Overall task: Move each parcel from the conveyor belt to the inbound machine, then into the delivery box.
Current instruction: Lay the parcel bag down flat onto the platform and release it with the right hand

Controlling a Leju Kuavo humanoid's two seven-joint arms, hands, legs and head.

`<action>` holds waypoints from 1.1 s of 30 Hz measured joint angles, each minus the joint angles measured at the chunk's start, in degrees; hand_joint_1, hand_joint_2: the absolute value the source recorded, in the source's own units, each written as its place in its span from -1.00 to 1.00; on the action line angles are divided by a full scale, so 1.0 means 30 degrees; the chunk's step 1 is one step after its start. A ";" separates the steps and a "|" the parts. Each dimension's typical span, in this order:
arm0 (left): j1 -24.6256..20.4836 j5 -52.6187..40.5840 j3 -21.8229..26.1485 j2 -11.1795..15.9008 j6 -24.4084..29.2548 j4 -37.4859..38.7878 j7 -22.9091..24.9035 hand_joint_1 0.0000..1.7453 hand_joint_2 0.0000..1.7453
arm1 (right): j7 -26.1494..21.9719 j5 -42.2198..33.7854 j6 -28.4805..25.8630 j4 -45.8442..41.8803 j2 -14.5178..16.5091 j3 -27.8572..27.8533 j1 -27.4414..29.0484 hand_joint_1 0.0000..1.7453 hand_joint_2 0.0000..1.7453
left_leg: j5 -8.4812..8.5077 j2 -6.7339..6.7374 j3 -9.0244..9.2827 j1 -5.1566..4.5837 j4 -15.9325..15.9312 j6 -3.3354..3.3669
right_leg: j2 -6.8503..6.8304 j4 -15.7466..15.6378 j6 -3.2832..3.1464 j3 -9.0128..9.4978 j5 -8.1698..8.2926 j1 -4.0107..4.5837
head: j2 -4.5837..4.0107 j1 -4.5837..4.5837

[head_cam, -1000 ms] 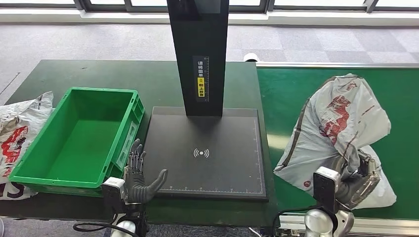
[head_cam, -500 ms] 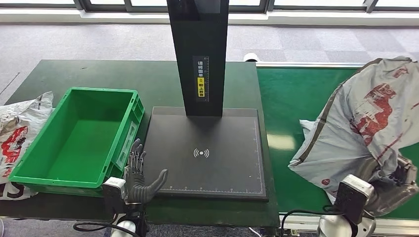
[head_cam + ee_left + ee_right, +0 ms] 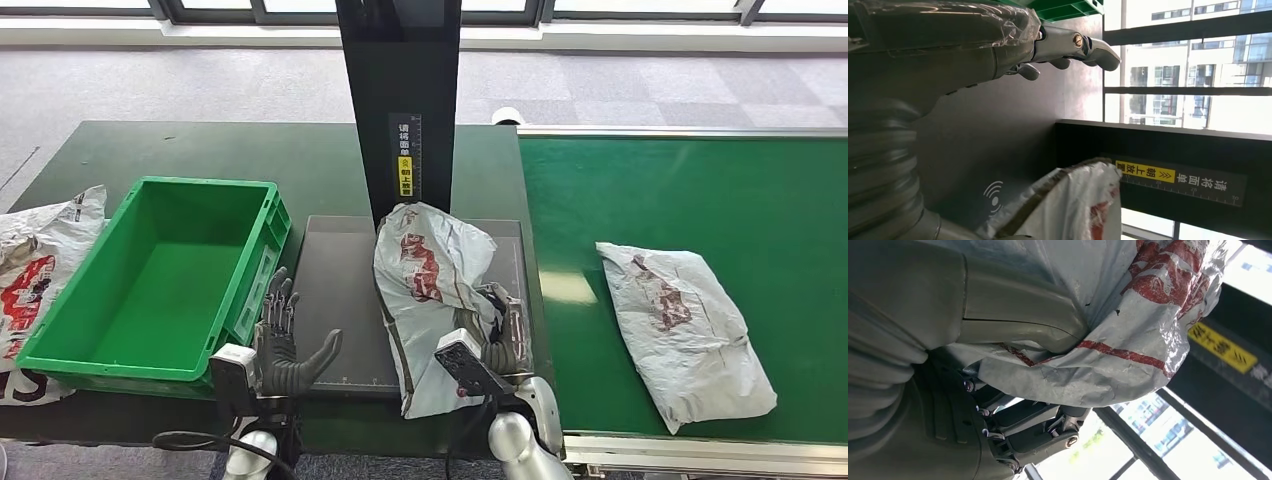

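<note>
My right hand [image 3: 500, 337] grips a grey parcel with red print [image 3: 428, 268] and holds it on the black plate of the inbound machine [image 3: 335, 270], just in front of its dark column [image 3: 400, 100]. In the right wrist view my thumb [image 3: 1018, 325] presses into that parcel [image 3: 1128, 340]. A second grey parcel [image 3: 685, 325] lies flat on the green conveyor belt [image 3: 700, 190]. My left hand [image 3: 287, 345] is open with fingers spread, at the plate's near left corner beside the green delivery box [image 3: 275, 215], which is empty. The left wrist view shows its fingers [image 3: 1068, 42] above the plate and the parcel [image 3: 1073, 205].
Another printed parcel [image 3: 40, 260] hangs over the table's left edge, beside the green box. The dark green table stretches behind the box and machine. Grey carpet and a window sill lie beyond.
My right hand has carried the parcel left from above the belt onto the machine's plate. A second parcel now lies on the belt. My left hand has barely moved.
</note>
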 joint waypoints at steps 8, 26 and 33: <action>-0.0265 0.0248 0.0000 0.0007 -0.0031 0.0339 0.0000 -1.00 1.00 | 0.0353 0.0147 -0.0168 0.1818 -0.0004 0.0348 -0.0254 1.00 1.00 | -0.0011 0.0004 -0.0002 -0.0007 0.0004 0.0016 | 0.0001 -0.0003 0.0002 -0.0004 0.0000 -0.0007 | 0.0000 0.0002; -0.0350 0.0386 0.0000 0.0031 0.0062 0.0550 0.0000 -1.00 1.00 | 0.0749 -0.0002 -0.1142 0.3146 -0.0117 0.0295 -0.0665 -1.00 -1.00 | -0.0010 0.0008 -0.0001 -0.0007 0.0004 0.0014 | 0.0004 -0.0002 0.0002 -0.0006 0.0001 -0.0002 | 0.0000 0.0002; -0.0342 0.0415 0.0000 0.0055 0.0147 0.0550 0.0000 -1.00 1.00 | -0.1516 -0.1416 -0.3513 0.3253 -0.0126 0.0162 -0.0755 -1.00 -1.00 | -0.0010 0.0008 0.0001 -0.0008 0.0005 0.0014 | 0.0005 -0.0003 0.0002 -0.0006 0.0001 -0.0002 | 0.0000 0.0002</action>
